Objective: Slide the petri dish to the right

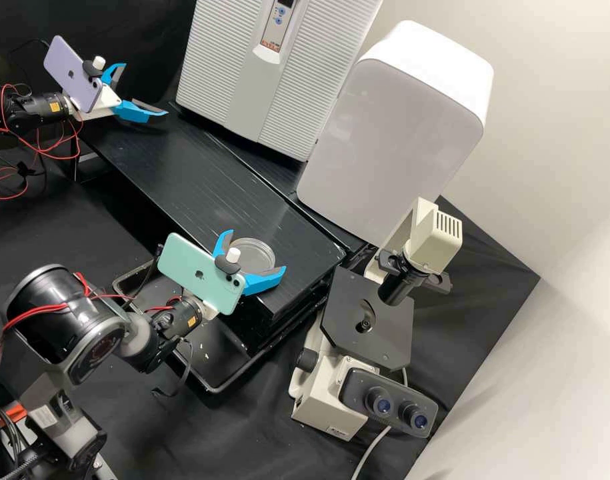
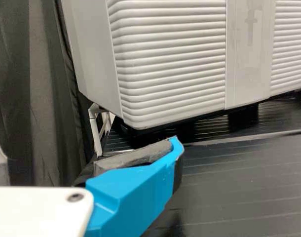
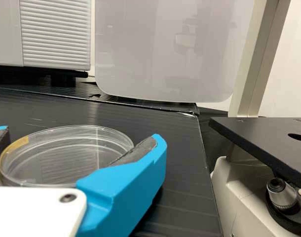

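A clear, round petri dish (image 1: 255, 252) (image 3: 61, 153) lies flat near the front right corner of the black ribbed platform (image 1: 185, 173). My right gripper (image 1: 251, 262) (image 3: 79, 139) is low over the platform and open. Its blue fingers (image 3: 135, 173) straddle the dish, one on each side, close against the rim. My left gripper (image 1: 141, 90) hangs open at the platform's far left end with nothing between its fingers. One of its blue fingers (image 2: 140, 187) sits just above the ribbed surface, in front of the white ribbed unit (image 2: 170, 59).
A white ribbed appliance (image 1: 271, 60) and a smooth white box (image 1: 398, 127) stand along the back of the platform. A microscope (image 1: 378, 333), with its black stage (image 3: 269, 138), sits just right of the platform's edge. Red cables (image 1: 18, 147) trail at the left.
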